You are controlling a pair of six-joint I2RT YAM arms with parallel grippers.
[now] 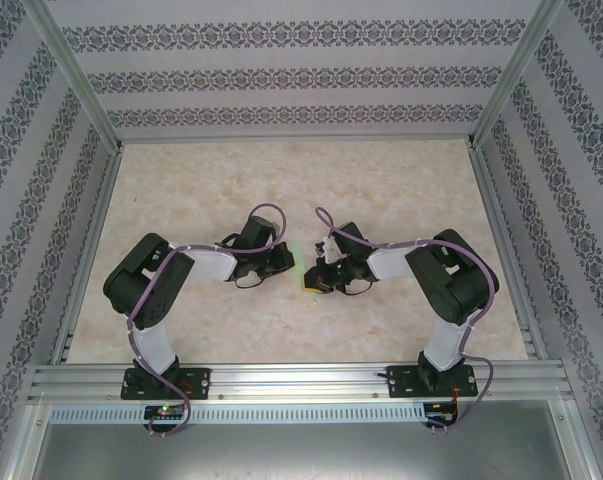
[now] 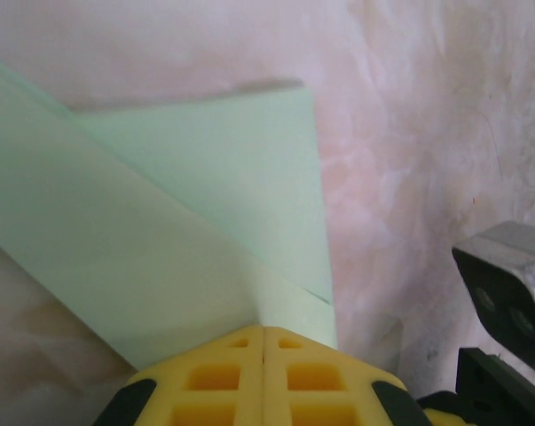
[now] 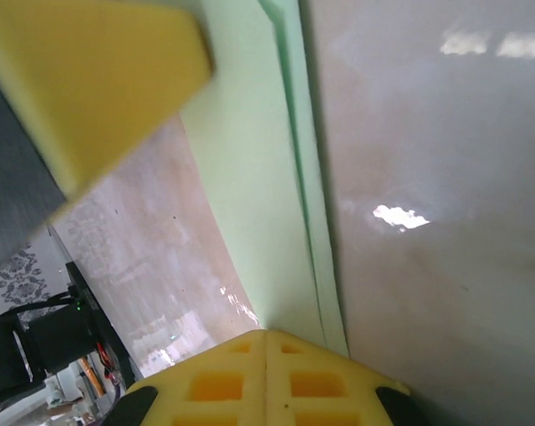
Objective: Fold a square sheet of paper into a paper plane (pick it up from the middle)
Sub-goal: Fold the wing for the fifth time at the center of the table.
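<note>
The pale green sheet of paper (image 2: 161, 222) is folded into overlapping layers with a diagonal crease. It lies on the table between the two arms, and from above only a sliver of it (image 1: 298, 251) is visible. My left gripper (image 2: 263, 335) is shut on one end of it, the yellow fingertips pressed together over the fold. My right gripper (image 3: 265, 337) is shut on the other end, where the paper (image 3: 258, 204) runs away as a long narrow strip of stacked edges. From above, the left gripper (image 1: 284, 262) and right gripper (image 1: 315, 276) nearly meet at mid-table.
The marbled beige table (image 1: 401, 190) is bounded by aluminium rails (image 1: 291, 380) in front and at the sides, with patterned walls behind. The left gripper's yellow finger (image 3: 90, 80) looms close in the right wrist view. Part of the right arm (image 2: 507, 284) sits at the left wrist view's edge.
</note>
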